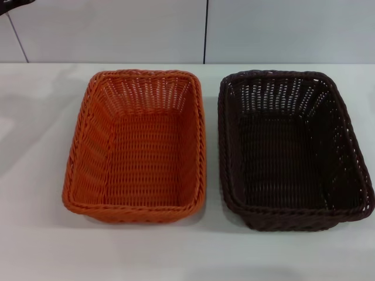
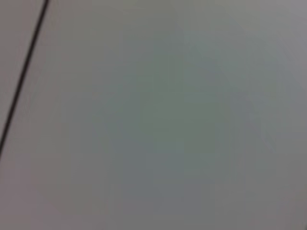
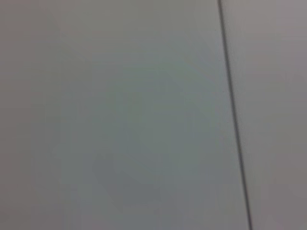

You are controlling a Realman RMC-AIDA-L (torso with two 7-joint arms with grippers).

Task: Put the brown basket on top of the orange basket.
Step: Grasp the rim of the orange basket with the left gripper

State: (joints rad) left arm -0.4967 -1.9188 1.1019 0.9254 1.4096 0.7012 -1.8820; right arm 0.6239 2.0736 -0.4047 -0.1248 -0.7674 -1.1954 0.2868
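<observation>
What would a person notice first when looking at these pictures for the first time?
Two woven baskets stand side by side on the white table, apart and both empty. The orange basket is on the robot's left, the brown basket on its right. Only the tip of the left gripper is in view, at the head view's top left corner; the wrist views show only a pale surface with a dark seam.

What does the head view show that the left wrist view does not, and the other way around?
Only the head view shows the bright orange woven plastic-wicker basket and the dark brown woven plastic-wicker basket, side by side, apart and both empty, on the white table. Unlike the head view, the left wrist view shows a close, plain pale surface crossed by one slanted dark line; what it is cannot be told. Both show pale surfaces with dark seams, and only the head view shows a bit of a gripper, at its top left corner.
</observation>
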